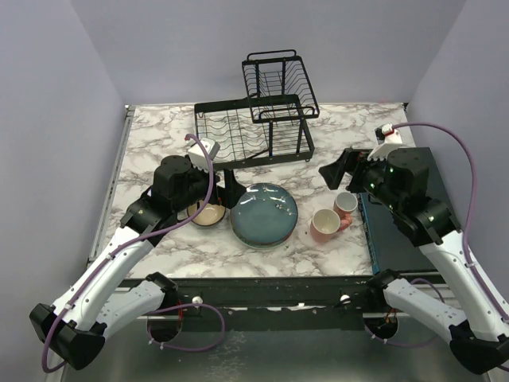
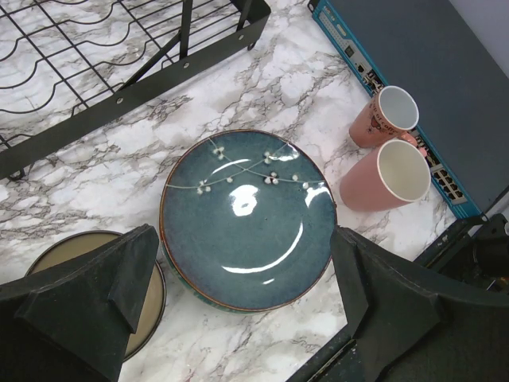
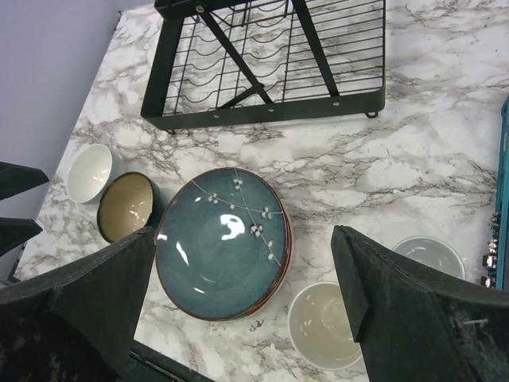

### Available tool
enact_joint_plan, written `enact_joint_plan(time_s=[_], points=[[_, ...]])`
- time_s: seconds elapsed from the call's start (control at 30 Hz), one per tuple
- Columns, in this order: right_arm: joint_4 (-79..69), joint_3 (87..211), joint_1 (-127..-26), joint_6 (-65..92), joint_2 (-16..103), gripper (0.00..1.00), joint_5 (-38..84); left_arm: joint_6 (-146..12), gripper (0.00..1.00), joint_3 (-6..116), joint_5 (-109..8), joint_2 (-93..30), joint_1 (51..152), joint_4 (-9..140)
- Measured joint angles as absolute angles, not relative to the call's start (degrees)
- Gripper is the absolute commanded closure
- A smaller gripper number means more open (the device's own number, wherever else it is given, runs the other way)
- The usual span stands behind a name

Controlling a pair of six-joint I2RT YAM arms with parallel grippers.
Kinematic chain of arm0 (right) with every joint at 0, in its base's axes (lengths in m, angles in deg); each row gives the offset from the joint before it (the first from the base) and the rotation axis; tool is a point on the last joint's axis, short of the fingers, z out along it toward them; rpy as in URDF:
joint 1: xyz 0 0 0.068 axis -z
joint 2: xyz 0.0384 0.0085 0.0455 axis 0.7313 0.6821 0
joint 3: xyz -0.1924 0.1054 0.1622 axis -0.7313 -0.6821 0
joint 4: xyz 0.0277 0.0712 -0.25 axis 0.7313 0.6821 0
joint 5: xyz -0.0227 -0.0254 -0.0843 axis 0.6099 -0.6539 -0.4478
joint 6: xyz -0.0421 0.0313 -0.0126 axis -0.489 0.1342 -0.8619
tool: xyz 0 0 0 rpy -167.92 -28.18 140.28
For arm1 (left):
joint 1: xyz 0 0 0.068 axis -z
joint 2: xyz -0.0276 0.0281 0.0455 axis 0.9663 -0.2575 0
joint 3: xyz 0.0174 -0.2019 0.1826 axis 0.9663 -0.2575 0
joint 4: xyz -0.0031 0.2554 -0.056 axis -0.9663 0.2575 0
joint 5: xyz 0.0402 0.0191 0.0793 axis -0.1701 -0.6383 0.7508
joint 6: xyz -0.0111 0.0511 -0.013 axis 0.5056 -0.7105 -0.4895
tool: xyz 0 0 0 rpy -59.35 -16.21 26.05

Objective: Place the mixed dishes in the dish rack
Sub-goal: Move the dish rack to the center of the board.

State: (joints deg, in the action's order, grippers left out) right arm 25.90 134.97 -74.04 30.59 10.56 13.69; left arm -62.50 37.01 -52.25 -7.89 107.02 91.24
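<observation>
The black wire dish rack (image 1: pixel 254 119) stands at the back middle with nothing in it; it also shows in the left wrist view (image 2: pixel 119 95) and the right wrist view (image 3: pixel 270 64). A dark teal-blue flowered plate (image 1: pixel 264 213) (image 2: pixel 246 219) (image 3: pixel 223 243) tops a stack, with other rims showing under it. Two pink mugs (image 1: pixel 326 225) (image 1: pixel 345 204) lie to its right. A dark bowl with tan inside (image 1: pixel 208 213) (image 3: pixel 127 205) and a white bowl (image 3: pixel 87 172) sit to its left. My left gripper (image 1: pixel 231 189) (image 2: pixel 242 235) hovers open and empty over the plate's left edge. My right gripper (image 1: pixel 338 171) (image 3: pixel 242 232) hangs open and empty above the mugs.
A dark teal flat slab (image 1: pixel 380 239) (image 2: pixel 445 72) lies along the table's right edge, close to the mugs. Purple walls close in the marble table (image 1: pixel 159 135) at the back and both sides. A black rail runs along the near edge.
</observation>
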Motion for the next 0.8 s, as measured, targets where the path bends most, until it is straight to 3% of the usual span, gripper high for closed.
enact_joint_plan(time_s=[0.63,0.8], points=[[33.9,138.7,-74.0,28.9,15.5,0.00,13.5,-62.5,0.01,37.0,-52.2,-6.4,107.0,91.2],[37.7,141.7,-74.0,27.6,16.9,0.06,13.8,-62.5,0.01,37.0,-52.2,-5.9,107.0,91.2]])
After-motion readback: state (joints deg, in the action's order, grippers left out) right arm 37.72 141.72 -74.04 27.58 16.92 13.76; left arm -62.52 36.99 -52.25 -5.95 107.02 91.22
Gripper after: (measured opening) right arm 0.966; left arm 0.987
